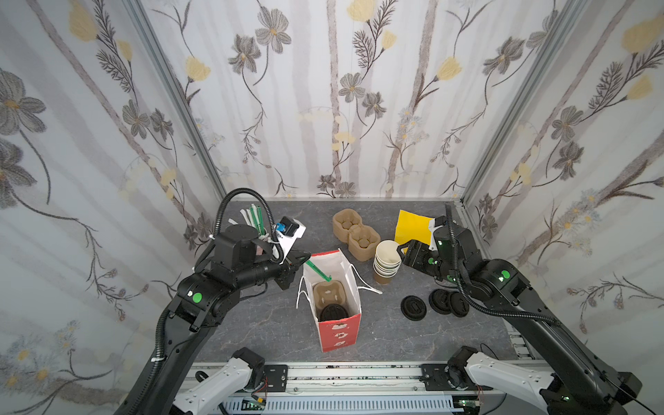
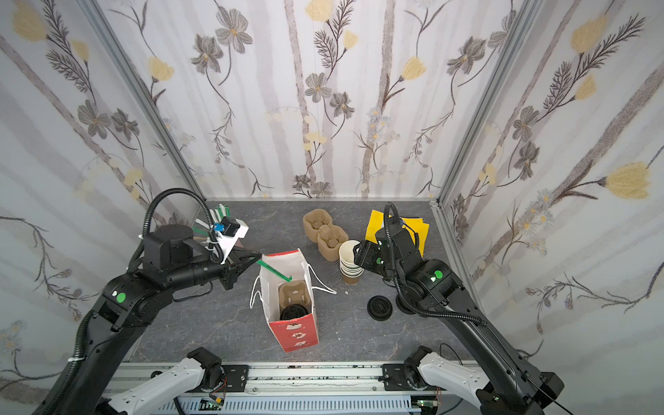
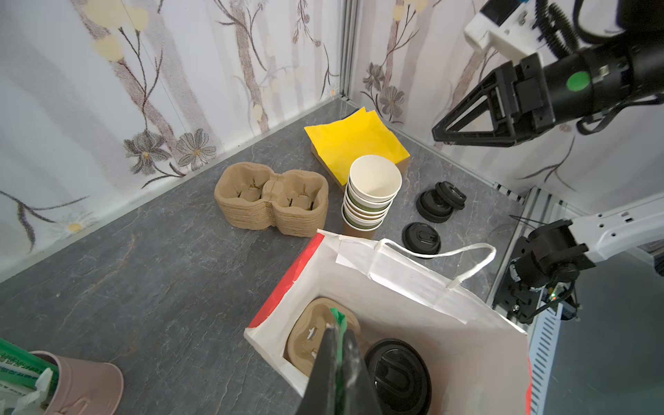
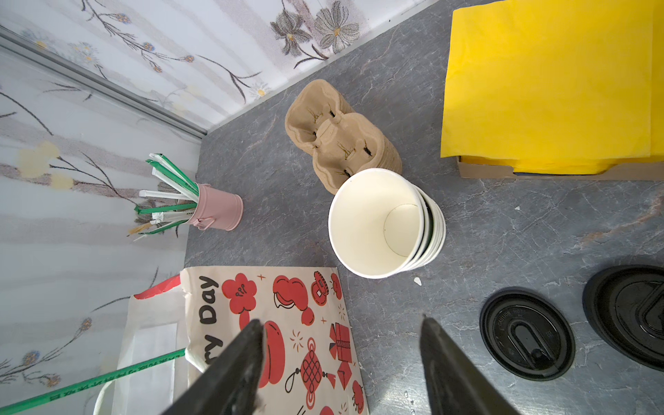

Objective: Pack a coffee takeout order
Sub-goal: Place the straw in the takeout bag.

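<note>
A red-and-white paper bag [image 1: 337, 337] stands open mid-table. In it sits a cardboard carrier [image 3: 305, 337] with the cup's black lid [image 1: 334, 312] [image 3: 397, 377] showing; the cup's body is hidden. My left gripper [image 1: 305, 257] [image 3: 336, 328] hangs at the bag's far left rim, shut on a thin green straw [image 1: 318, 270] [image 3: 339, 316] that slants down into the bag. My right gripper [image 1: 400, 249] [image 4: 341, 323] is open and empty, hovering by the stack of lidless cups [image 1: 387, 260]. Yellow napkins [image 1: 413, 226] [image 4: 549, 82] lie at the back right.
A stack of cardboard carriers [image 1: 355, 233] sits behind the bag. Loose black lids [image 1: 413, 307] [image 4: 526, 334] lie right of it. A pink cup of straws [image 4: 215, 208] stands back left. The bag's white handles [image 1: 366, 287] hang outward. Walls close three sides.
</note>
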Available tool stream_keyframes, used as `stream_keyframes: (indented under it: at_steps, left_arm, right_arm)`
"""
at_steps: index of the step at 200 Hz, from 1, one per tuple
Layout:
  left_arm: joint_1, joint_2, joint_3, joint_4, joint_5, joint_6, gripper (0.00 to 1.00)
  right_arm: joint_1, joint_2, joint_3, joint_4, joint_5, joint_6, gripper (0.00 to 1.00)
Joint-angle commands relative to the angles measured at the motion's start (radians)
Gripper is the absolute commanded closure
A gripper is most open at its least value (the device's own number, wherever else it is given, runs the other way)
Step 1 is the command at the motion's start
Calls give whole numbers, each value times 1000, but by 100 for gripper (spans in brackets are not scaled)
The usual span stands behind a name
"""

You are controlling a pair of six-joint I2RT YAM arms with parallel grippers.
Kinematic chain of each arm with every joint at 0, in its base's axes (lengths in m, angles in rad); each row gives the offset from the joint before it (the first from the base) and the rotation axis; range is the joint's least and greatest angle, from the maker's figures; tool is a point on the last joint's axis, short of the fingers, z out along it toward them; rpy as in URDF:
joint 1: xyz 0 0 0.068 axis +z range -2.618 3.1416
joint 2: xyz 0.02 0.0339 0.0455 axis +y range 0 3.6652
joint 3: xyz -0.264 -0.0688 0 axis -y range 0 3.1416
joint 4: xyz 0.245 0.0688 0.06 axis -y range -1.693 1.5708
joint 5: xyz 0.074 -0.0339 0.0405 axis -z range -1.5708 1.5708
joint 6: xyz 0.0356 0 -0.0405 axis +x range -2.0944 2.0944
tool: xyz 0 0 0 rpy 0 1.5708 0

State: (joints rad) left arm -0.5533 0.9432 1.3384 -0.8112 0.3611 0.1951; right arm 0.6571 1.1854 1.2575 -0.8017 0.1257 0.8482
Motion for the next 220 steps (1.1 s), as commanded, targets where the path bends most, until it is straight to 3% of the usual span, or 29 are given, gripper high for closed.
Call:
stream_keyframes:
  at_steps: [1,22,93,220]
  left_arm:
    - [-80,51,23,3,-222,82,100]
    - [-124,90,30,13,-240,130,100]
    - [-144,177,-8,119,-182,210,100]
    - [-184,211,-38,63,-326,191,100]
  right_arm:
    - [0,-4,-8,31,-3,20,31]
    - [1,-11,-17,29,-3,28,31]
    - [0,-15,-35,42,-18,37,31]
    - [0,-14,-43,44,-22,32,31]
